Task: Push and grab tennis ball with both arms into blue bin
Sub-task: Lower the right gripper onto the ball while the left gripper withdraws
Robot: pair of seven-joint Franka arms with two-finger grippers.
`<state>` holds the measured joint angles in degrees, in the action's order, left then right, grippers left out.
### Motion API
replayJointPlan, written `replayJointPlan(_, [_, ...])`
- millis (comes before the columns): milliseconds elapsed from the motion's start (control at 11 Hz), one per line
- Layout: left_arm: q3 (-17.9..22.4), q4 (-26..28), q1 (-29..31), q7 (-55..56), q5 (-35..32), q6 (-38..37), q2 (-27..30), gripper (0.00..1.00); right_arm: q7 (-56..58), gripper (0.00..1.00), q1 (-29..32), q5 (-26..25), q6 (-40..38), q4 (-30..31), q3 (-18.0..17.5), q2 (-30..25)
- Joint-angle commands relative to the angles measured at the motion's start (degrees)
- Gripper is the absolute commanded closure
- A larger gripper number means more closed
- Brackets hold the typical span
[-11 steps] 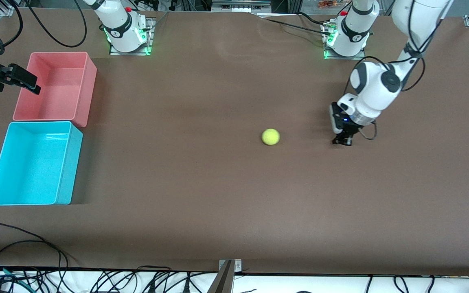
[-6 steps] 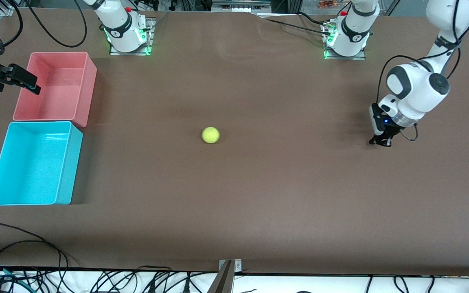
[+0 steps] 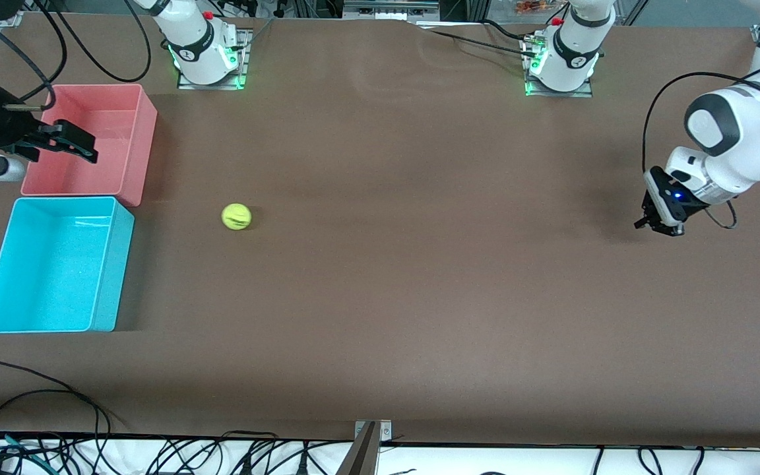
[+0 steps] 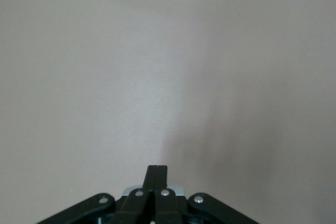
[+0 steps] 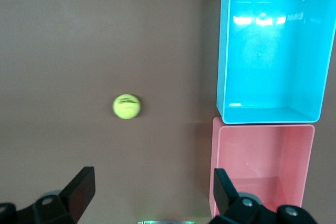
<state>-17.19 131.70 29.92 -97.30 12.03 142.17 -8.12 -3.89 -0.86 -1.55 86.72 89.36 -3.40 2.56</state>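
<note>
The tennis ball (image 3: 236,216) (image 5: 126,106) lies on the brown table near the right arm's end, a short way from the bins. The blue bin (image 3: 113,277) (image 5: 223,51) stands empty at that end, nearer the front camera than the pink bin. My right gripper (image 3: 94,149) (image 5: 152,179) hangs open over the pink bin's edge, holding nothing. At the left arm's end, my left gripper (image 3: 647,225) (image 4: 157,167) is shut and empty, low over bare table and a long way from the ball.
A pink bin (image 3: 146,152) (image 5: 310,171) of like size stands empty against the blue bin. The arm bases (image 3: 207,59) (image 3: 559,63) sit on the table's edge farthest from the front camera. Cables (image 3: 37,402) trail along the nearest edge.
The ball has rolled from near the left gripper across the table toward the bins. The left gripper has drawn back toward its own end. The right gripper has shifted over the pink bin.
</note>
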Motion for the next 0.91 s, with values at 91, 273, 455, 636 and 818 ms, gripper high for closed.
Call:
replayJointPlan(91, [-1.53,-11.88,-0.3,25.53,-8.68,-15.49,1.52,0.69,-0.94,0.0,-0.9,-1.08,-1.12,-0.68,-0.03,-0.18])
replayJointPlan(273, [-1.8,-14.88,-0.48,31.35,-8.69,-17.0,1.26,0.0,-1.03,0.0,-1.6,-1.17,-1.21,-0.24,-0.03,-0.01])
replayJointPlan(455, [-1.8,-18.13,-0.39,36.98,-8.61,-19.19,1.44,0.0,-0.59,0.0,-1.61,-1.17,-1.12,3.44,-0.03,0.17])
replayJointPlan(636, [-2.24,-21.73,-0.74,46.37,-8.69,-23.06,1.35,0.0,-0.24,0.0,-1.61,-1.61,2.28,7.3,0.06,0.17])
replayJointPlan(818, [-4.26,-23.15,-0.74,55.6,-8.96,-24.91,1.35,0.0,0.9,0.0,-1.61,-5.54,7.29,12.39,0.06,0.17])
